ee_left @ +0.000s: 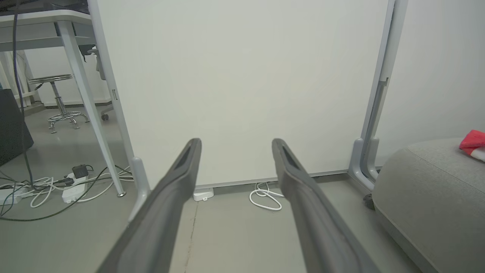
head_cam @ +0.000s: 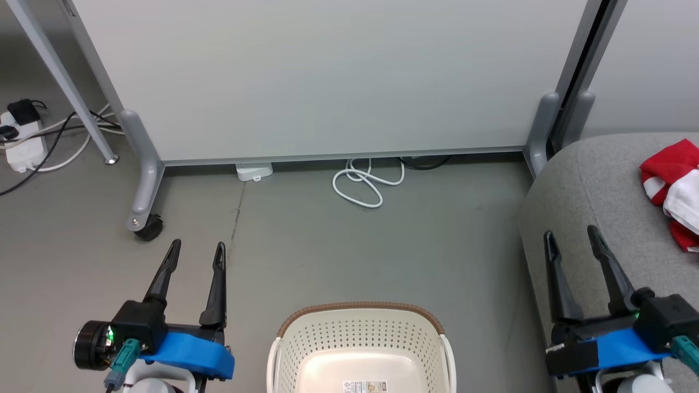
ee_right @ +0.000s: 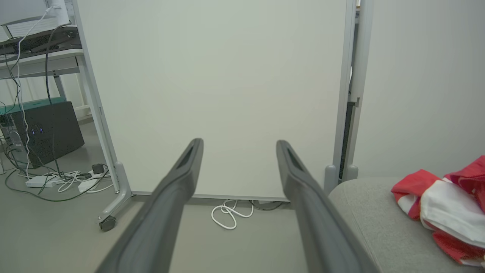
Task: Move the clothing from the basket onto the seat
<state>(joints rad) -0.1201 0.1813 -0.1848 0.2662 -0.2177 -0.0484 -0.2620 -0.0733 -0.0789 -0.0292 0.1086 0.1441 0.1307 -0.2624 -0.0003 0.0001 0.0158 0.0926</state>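
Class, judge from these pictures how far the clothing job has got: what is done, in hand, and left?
Done: red and white clothing lies on the grey seat, and the basket shows a bare floor with just a sticker. In hand: nothing; the left gripper and right gripper stand open and empty. Left: probably nothing, though the basket's near end is out of frame.

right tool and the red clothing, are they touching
Apart. The head view shows a stretch of bare grey seat between the open right tool and the clothing.
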